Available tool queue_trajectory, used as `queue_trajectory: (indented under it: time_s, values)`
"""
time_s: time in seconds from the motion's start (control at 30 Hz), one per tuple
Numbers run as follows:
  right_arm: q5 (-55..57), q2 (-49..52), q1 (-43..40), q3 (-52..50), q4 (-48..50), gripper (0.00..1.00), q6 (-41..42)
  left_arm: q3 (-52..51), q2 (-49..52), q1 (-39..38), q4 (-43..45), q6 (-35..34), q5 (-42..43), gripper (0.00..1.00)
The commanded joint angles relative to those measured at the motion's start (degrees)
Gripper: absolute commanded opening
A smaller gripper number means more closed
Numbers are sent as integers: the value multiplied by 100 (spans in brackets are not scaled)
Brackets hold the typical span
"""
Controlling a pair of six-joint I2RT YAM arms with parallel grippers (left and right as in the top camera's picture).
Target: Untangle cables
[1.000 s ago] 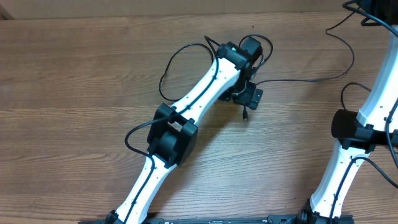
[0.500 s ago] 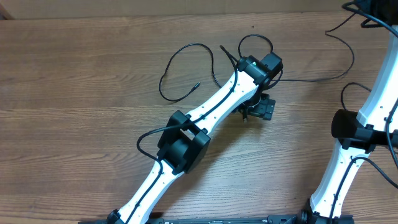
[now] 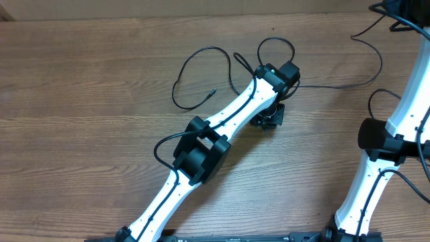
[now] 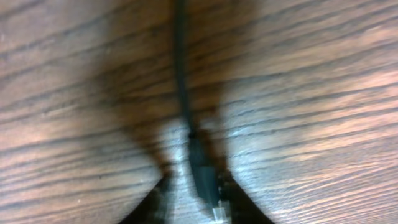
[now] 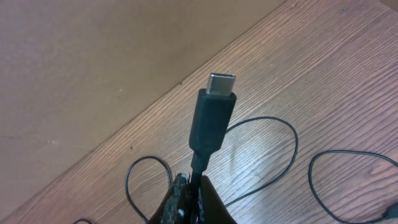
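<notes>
Thin black cables lie on the wooden table: a big loop (image 3: pixel 201 49), a small loop (image 3: pixel 275 39) and a strand (image 3: pixel 329 86) running right. My left gripper (image 3: pixel 269 119) is low over the table at the middle. In the left wrist view a cable (image 4: pixel 180 62) ends in a plug (image 4: pixel 202 177) that lies between my left gripper's (image 4: pixel 196 208) narrowed fingers; blur hides whether they pinch it. My right gripper (image 5: pixel 194 199) is shut on a cable just below its USB-C plug (image 5: pixel 214 115), which sticks up above the table.
The left arm (image 3: pixel 201 151) lies diagonally across the table's middle. At the right edge stands the right arm (image 3: pixel 386 141), with thicker black wires of its own. A tan wall (image 5: pixel 93 62) borders the far side of the table.
My left arm has come down closer to the table, and its jaws have narrowed from wide open around the plug end. The right arm has not moved.
</notes>
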Motion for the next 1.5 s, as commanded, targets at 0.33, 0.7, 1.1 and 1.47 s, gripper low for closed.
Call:
queue_trajectory:
  time_s: [0.33,0.7,1.1,1.47]
  values:
    - [74,-136,-17,83,-57,4,-50,50,94,26,251,-107,11,4]
    - [153,-129,-17,81,-63,4,-50,1019,90,225,302,487,505,4]
    - [400,-114,-52,81,-212,4,-905,3036,87,533,-273,999,619,4]
    - [-1891,-109,-85,17,-295,4,-3080,3974,48,1126,-680,1113,874,4]
